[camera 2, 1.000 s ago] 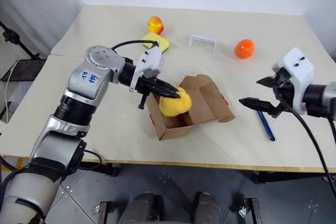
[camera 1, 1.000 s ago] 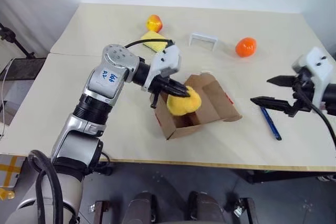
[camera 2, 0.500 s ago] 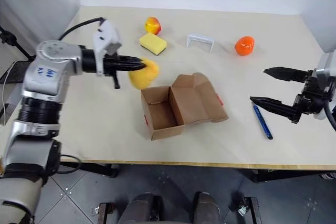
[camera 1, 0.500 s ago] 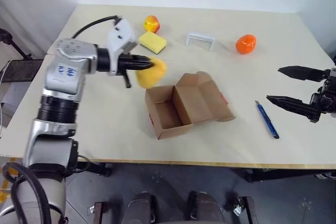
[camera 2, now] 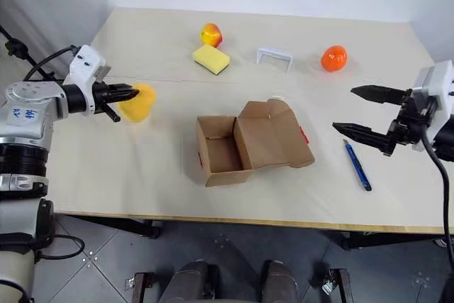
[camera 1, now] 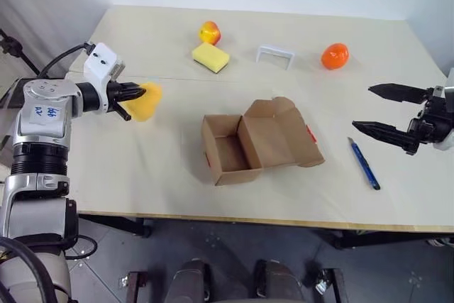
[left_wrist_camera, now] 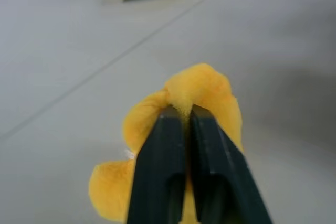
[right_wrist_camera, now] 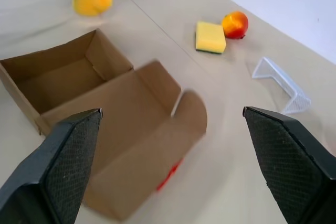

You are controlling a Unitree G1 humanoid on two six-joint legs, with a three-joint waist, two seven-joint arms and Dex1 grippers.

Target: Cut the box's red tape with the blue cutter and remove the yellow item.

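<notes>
Cardboard box (camera 1: pixel 245 148) lies open and empty mid-worktop (camera 1: pixel 170 168), lid flap folded back. Left gripper (camera 1: pixel 137 93), jaws pinched on the yellow item (camera 1: pixel 147 100), holds it well left of the box. Right gripper (camera 1: pixel 386 110), jaws wide apart, hovers near the blue cutter (camera 1: pixel 364 164).

Left tool (camera 1: pixel 142 93) extended out to the left, fingers pinched nearly together, right tool (camera 1: pixel 379 109) level, fingers spread wide

The box (camera 1: pixel 245 148) is matt brown cardboard, the yellow item (left_wrist_camera: pixel 210 90) soft and fuzzy, the table (camera 1: pixel 156 175) smooth.
</notes>
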